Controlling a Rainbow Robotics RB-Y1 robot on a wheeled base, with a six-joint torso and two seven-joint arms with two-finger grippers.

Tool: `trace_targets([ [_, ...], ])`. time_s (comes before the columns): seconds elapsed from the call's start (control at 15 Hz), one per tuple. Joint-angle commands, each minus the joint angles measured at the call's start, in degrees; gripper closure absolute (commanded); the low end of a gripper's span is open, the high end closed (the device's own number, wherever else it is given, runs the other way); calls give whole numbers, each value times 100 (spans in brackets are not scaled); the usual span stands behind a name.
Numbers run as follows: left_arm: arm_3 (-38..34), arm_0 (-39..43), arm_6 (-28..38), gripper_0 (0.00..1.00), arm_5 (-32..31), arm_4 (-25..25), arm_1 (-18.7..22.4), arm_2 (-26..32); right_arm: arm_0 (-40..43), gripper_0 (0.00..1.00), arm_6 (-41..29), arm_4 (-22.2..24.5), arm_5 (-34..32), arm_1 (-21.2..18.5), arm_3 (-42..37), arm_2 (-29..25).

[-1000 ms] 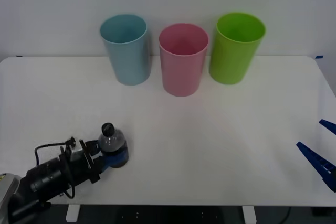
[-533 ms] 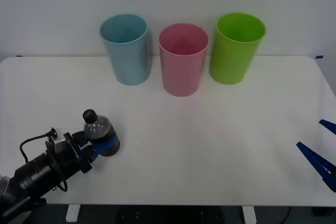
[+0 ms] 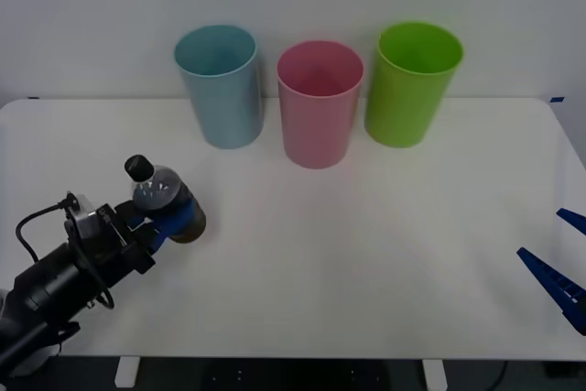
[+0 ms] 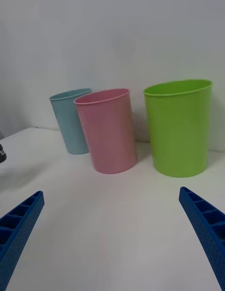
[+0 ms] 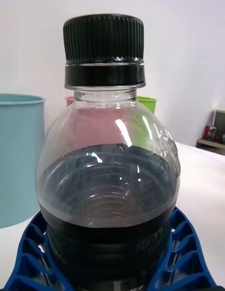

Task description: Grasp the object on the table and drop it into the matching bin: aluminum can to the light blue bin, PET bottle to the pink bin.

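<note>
Judging by how things lay, I had the grasp done and the delivery left: the PET bottle (image 3: 165, 200) sat clamped in my left gripper (image 3: 169, 222) at the near left part of the table (image 3: 366, 226), and it looked raised a little off the surface, though I could not be sure of that. It had not reached the pink bin (image 3: 320, 103), which stood well apart from it at the back of the table, between the light blue bin (image 3: 220, 84) and a lime green bin (image 3: 412, 82). What remained, as I read it, was to carry the bottle across and above the pink rim, then let it fall inside. My left fingers (image 5: 187, 253) were closed around the dark lower body of the bottle, the blue ribbed pads wrapping it on both sides, with the black cap (image 5: 103, 37) standing free above them and leaning slightly away from me. My right gripper (image 3: 560, 274) waited at the near right edge of the table, its two fingers spread wide and holding nothing.
</note>
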Motion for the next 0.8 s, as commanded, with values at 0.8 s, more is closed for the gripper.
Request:
trace_targets([
  [0.8, -1882, -483, 2581, 100, 1087, -388, 0, 279, 0, 0, 0, 0, 0, 0, 0, 0],
])
